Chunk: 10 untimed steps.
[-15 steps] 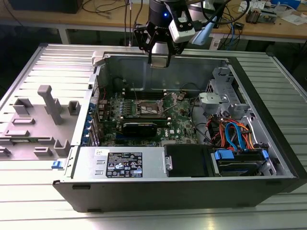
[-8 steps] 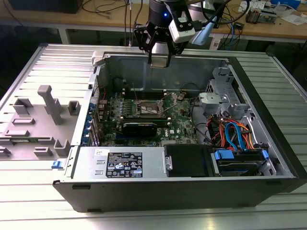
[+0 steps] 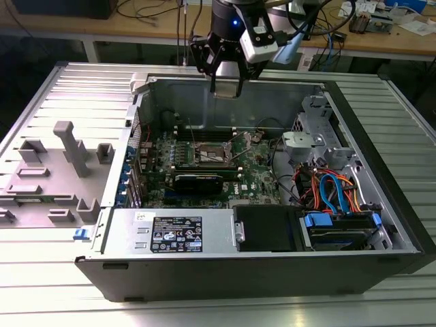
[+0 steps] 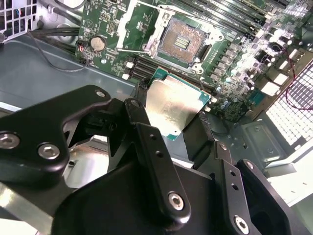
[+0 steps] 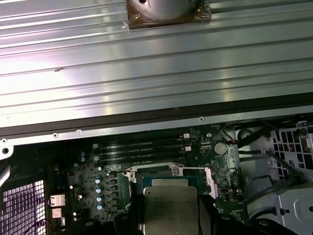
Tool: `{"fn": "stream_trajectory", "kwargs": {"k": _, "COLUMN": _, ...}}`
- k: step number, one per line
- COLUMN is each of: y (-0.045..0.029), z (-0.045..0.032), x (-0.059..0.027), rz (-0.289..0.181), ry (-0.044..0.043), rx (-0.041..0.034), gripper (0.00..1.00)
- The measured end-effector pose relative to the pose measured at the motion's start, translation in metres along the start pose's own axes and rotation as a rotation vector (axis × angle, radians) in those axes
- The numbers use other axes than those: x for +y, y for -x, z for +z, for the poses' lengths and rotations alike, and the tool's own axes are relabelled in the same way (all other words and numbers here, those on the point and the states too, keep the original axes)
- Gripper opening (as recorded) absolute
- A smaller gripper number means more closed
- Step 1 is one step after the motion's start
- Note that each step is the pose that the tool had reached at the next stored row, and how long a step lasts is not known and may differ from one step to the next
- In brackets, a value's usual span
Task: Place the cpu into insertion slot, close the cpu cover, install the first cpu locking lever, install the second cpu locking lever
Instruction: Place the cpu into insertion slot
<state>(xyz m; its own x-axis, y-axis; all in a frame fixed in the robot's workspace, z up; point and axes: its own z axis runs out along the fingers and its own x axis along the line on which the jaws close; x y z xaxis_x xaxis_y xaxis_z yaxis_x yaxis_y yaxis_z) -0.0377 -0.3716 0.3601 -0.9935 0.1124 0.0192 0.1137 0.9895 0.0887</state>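
Top centre of exterior view: end effector (image 3: pixel 227 87) clamped on cpu (image 4: pixel 173 105), held flat above case. Slot (image 3: pixel 213 155) bare, mid-frame, below end effector, slightly toward exterior view's left. Cpu not yet seated.

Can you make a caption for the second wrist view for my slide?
The gripper holds a silver chip, with the empty socket on the green board behind it.
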Motion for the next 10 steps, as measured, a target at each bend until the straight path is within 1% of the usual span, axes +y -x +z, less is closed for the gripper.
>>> {"fn": "stream_trajectory", "kwargs": {"k": 3, "y": 0.0001, "z": 0.0, "x": -0.0005, "rz": 0.021, "ry": 0.0002, "rx": -0.0017, "gripper": 0.54}}
{"fn": "stream_trajectory", "kwargs": {"k": 10, "y": 0.0002, "z": 0.0, "x": -0.0021, "rz": 0.093, "ry": 0.0016, "rx": -0.0081, "gripper": 0.54}}
